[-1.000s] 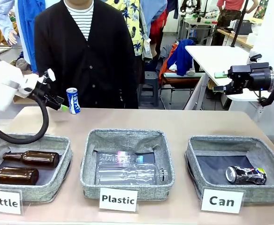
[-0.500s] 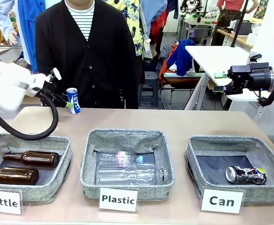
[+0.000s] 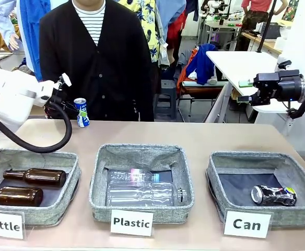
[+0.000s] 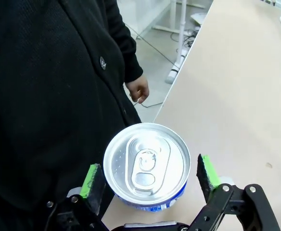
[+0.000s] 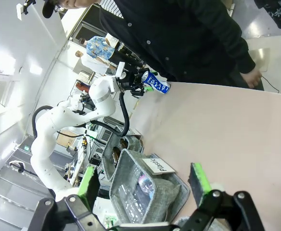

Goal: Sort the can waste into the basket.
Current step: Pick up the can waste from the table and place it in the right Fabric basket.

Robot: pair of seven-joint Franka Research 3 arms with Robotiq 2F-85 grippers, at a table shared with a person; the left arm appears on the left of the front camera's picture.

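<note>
Closing on blue-and-white can [image 3: 81, 112], left end effector [image 3: 74, 111] level

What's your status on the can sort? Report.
Left gripper around blue-and-white can at table's far left. Right gripper open, empty. Dented can in Can basket. Nothing in the way.

Blue-and-white can [image 3: 81, 112] with a silver top, green pads [image 4: 91, 175] on the black left gripper [image 4: 147, 175]. Grey woven basket [image 3: 293, 218], dark lining, holds a black-and-silver can [image 3: 273, 195] with a yellow-green end. Beige tabletop [image 3: 194, 135].
</note>
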